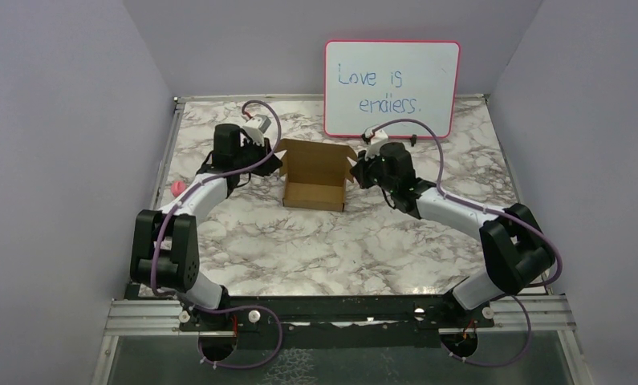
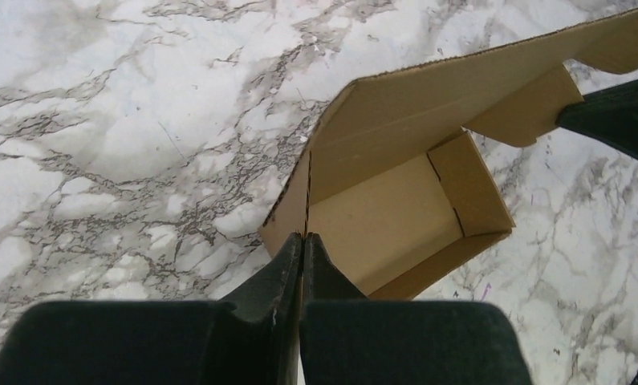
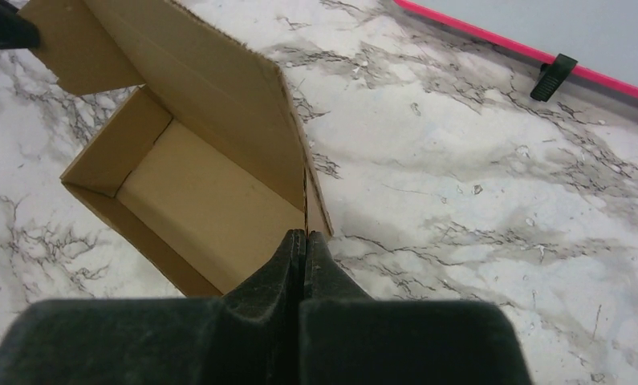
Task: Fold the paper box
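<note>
The left tool (image 2: 302, 238) pinches the left side flap of the paper box's lid; the right tool (image 3: 305, 235) pinches the right flap. The box sits open on the bench (image 1: 299, 241), lid panel raised behind. Move both tools evenly, or the thin card may buckle or skew.

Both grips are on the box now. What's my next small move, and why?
Probably ease both pinched flaps inward together: the left fingers and right fingers are each shut on a side flap of the paper box's lid, and the lid stands open.
</note>
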You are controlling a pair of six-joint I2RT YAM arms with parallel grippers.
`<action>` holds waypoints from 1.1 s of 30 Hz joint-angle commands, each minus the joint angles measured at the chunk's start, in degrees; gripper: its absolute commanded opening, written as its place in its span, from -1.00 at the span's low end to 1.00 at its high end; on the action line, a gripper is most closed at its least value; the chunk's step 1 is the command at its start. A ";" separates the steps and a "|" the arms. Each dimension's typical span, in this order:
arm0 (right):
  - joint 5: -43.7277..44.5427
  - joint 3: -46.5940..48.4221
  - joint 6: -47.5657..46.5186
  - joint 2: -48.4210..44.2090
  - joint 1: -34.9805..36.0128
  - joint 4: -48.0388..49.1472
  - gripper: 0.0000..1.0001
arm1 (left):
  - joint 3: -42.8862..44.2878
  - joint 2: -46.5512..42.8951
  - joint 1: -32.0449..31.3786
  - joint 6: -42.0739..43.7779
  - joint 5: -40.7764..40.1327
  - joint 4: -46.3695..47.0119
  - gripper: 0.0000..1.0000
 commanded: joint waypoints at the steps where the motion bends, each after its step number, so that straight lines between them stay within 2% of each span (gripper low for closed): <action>1: 9.10 1.04 2.55 -1.46 2.53 -1.28 -0.99 | -4.14 -5.02 -4.84 -7.47 -15.32 5.17 -0.99; 9: 21.00 2.87 3.78 -1.02 7.78 -2.85 -0.99 | -9.57 -10.51 -10.87 -13.54 -29.32 9.44 -0.99; 16: 25.29 2.51 7.46 -1.19 8.75 -2.18 -0.99 | -13.22 -13.48 -16.09 -16.83 -39.70 12.69 -0.99; 21: 26.75 1.94 11.90 0.18 9.55 -0.95 -0.99 | -16.26 -13.62 -18.59 -18.67 -42.66 16.28 -0.99; 33: 33.82 3.38 13.45 3.90 12.05 -0.70 -0.99 | -19.96 -15.32 -22.81 -19.14 -49.05 19.90 -0.99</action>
